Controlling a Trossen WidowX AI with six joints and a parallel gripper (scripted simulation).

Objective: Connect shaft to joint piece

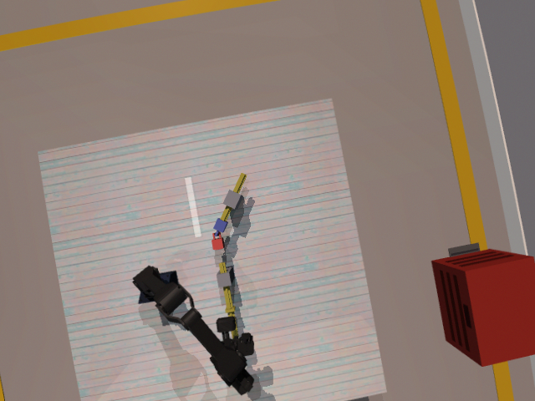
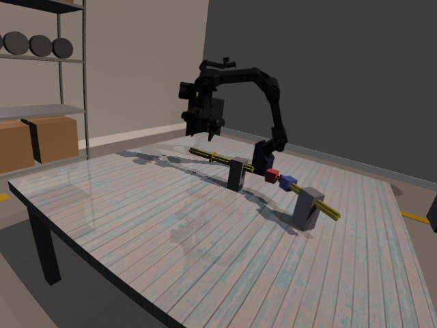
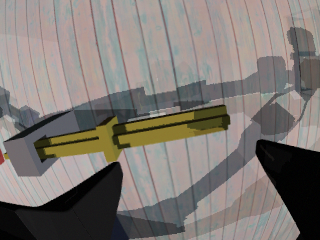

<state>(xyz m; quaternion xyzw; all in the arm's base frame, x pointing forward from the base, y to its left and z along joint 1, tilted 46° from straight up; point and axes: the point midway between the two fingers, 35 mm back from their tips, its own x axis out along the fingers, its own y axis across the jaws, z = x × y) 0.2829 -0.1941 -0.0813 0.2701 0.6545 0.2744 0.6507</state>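
The red joint piece (image 1: 217,242) (image 2: 272,175) is hinged to the blue part (image 1: 220,225) (image 2: 287,182) on the first yellow shaft (image 1: 240,181) (image 2: 328,210), held in its grey block (image 1: 231,199) (image 2: 306,208). From above, the red piece lies about in line with the second yellow shaft (image 1: 227,297) (image 2: 221,158) (image 3: 165,131), with a gap between them. The second shaft runs through its grey block (image 1: 224,278) (image 2: 236,176) (image 3: 25,157) and has a collar (image 2: 212,156) (image 3: 107,139). My gripper (image 1: 236,334) (image 2: 201,137) (image 3: 191,159) is open and empty, above the second shaft's rear part.
The arm's dark blue base (image 2: 261,162) stands beside the second shaft. A white strip (image 1: 193,207) of reflected light lies on the planked table (image 1: 302,172) (image 2: 158,225). A red cabinet (image 1: 496,306) stands off the table. Shelving with boxes (image 2: 56,139) stands in the background.
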